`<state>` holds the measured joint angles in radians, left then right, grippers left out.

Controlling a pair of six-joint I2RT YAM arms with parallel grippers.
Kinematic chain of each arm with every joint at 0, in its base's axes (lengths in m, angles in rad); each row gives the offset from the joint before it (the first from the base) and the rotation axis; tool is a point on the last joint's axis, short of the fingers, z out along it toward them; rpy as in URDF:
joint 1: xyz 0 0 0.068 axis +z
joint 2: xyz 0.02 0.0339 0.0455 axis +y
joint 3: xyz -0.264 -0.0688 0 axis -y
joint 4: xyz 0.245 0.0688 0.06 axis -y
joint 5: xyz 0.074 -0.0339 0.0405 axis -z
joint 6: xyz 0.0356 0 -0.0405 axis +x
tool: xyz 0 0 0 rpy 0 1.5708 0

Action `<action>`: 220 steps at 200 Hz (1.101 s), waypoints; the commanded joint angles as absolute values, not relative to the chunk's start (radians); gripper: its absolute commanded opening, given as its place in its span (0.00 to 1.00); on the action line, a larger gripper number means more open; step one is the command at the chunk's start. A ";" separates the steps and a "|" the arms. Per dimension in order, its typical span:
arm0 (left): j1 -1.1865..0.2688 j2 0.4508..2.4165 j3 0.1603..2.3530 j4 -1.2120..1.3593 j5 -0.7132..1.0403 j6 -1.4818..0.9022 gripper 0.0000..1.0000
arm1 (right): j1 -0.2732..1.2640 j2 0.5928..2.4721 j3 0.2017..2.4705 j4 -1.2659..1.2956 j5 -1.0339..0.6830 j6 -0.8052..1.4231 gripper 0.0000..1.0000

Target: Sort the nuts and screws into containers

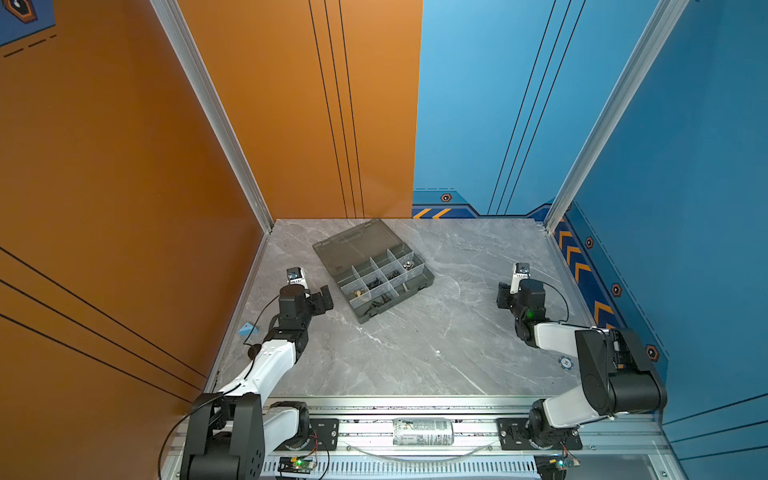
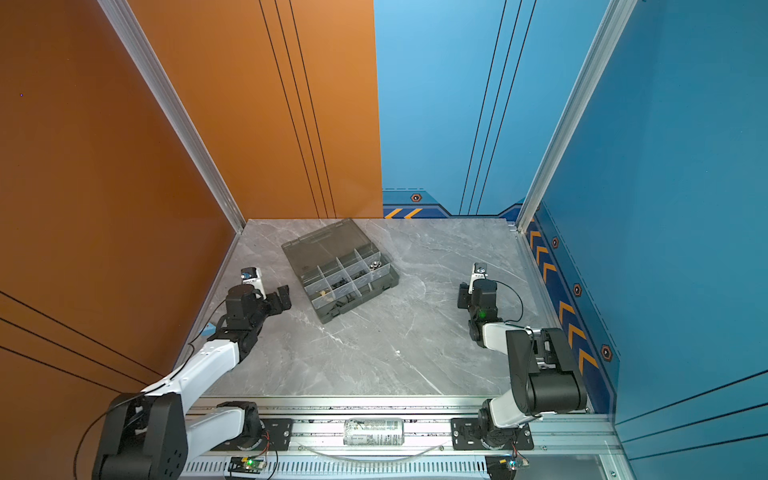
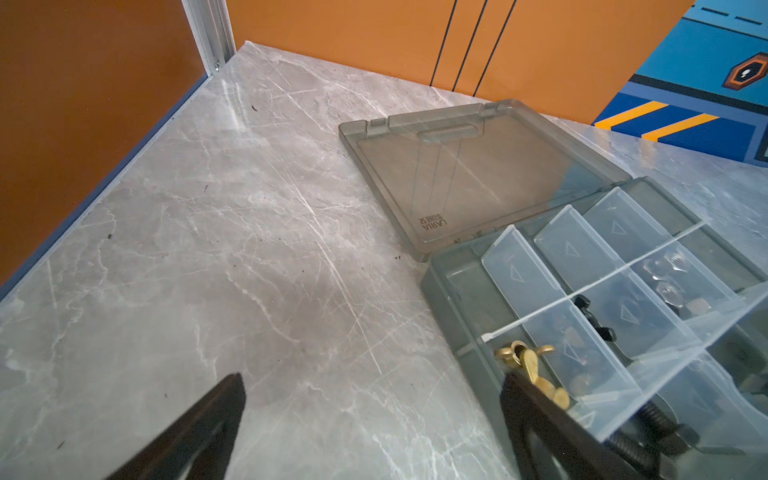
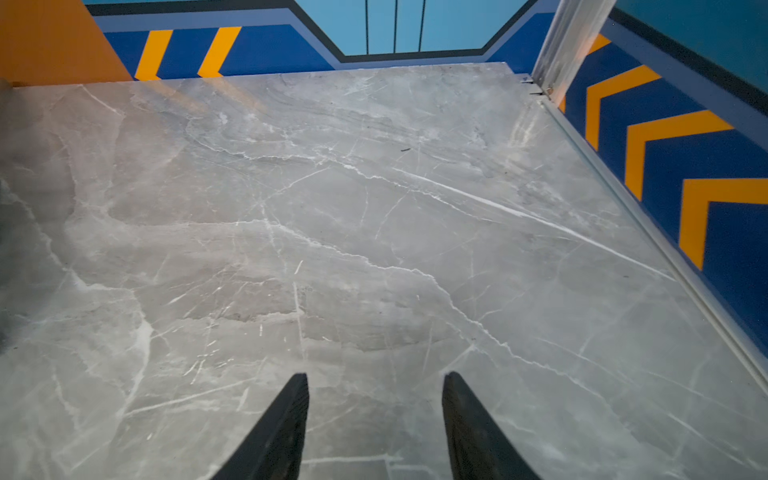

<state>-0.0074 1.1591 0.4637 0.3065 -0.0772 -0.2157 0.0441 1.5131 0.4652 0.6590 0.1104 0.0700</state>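
Marble table (image 1: 415,353): containers (image 1: 360,272) just beside left gripper (image 1: 326,297).

Open organizer box (image 3: 478,178), hand (image 3: 374,380) spread, marble table (image 3: 208,249)

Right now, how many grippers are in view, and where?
2. The left gripper is open beside the organizer box's left side; the right gripper is open above the table, well to the box's right. Neither holds anything.

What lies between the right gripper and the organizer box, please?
Nothing: between the right gripper and the organizer box there is only bare marble table, as both top views show.
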 commanded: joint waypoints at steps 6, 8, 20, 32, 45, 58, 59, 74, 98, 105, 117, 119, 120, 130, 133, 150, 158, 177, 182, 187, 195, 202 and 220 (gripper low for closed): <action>0.005 1.189 0.459 0.403 -0.103 -0.160 0.98 | 0.033 1.541 0.371 0.908 0.178 0.066 0.59; 0.006 1.191 0.459 0.406 -0.105 -0.158 0.98 | 0.035 1.545 0.369 0.913 0.181 0.065 0.60; 0.009 1.215 0.456 0.430 -0.109 -0.152 0.98 | 0.036 1.523 0.386 0.841 0.184 0.064 0.62; 0.014 1.236 0.454 0.449 -0.113 -0.146 0.98 | 0.037 1.539 0.375 0.891 0.185 0.064 0.65; 0.014 1.257 0.452 0.474 -0.117 -0.139 0.98 | 0.038 1.525 0.383 0.852 0.187 0.063 0.70; 0.015 1.277 0.448 0.505 -0.132 -0.138 0.98 | 0.040 1.534 0.378 0.875 0.187 0.062 0.75; 0.015 1.277 0.449 0.506 -0.133 -0.138 0.98 | 0.040 1.534 0.379 0.873 0.187 0.062 0.76; 0.015 1.306 0.463 0.512 -0.138 -0.113 0.98 | 0.040 1.529 0.381 0.863 0.188 0.062 0.80; 0.016 1.347 0.473 0.532 -0.154 -0.092 0.98 | 0.040 1.529 0.380 0.862 0.188 0.062 0.83; 0.015 1.364 0.469 0.557 -0.165 -0.084 0.98 | 0.040 1.529 0.381 0.862 0.187 0.063 0.83; 0.018 1.400 0.452 0.640 -0.176 -0.070 0.98 | 0.040 1.529 0.381 0.862 0.187 0.062 0.83; 0.018 1.405 0.450 0.651 -0.178 -0.069 0.98 | 0.040 1.529 0.380 0.862 0.188 0.063 0.83; 0.018 1.407 0.450 0.657 -0.177 -0.069 0.98 | 0.040 1.529 0.379 0.863 0.188 0.062 0.83; 0.023 1.437 0.456 0.667 -0.165 -0.069 0.98 | 0.040 1.529 0.379 0.862 0.187 0.062 0.83; 0.023 1.443 0.458 0.667 -0.161 -0.068 0.98 | 0.040 1.529 0.380 0.862 0.188 0.062 0.83; 0.011 1.487 0.448 0.723 -0.159 -0.054 0.98 | 0.040 1.529 0.380 0.863 0.188 0.062 0.84; -0.007 1.497 0.447 0.729 -0.164 -0.035 0.98 | 0.040 1.529 0.380 0.862 0.188 0.062 0.85; -0.049 1.539 0.390 0.862 -0.213 0.002 0.98 | 0.040 1.529 0.380 0.862 0.188 0.062 0.89; -0.057 1.555 0.365 0.932 -0.229 0.007 0.98 | 0.040 1.529 0.381 0.862 0.188 0.063 0.90; -0.065 1.568 0.345 1.000 -0.250 0.016 0.98 | 0.039 1.529 0.380 0.862 0.188 0.062 0.91; -0.078 1.566 0.335 1.013 -0.280 0.018 0.98 | 0.040 1.529 0.380 0.862 0.189 0.062 0.93; -0.081 1.559 0.331 1.009 -0.291 0.017 0.98 | 0.039 1.529 0.381 0.862 0.188 0.062 0.96; -0.083 1.571 0.349 0.998 -0.322 0.012 0.98 | 0.040 1.529 0.380 0.862 0.188 0.061 1.00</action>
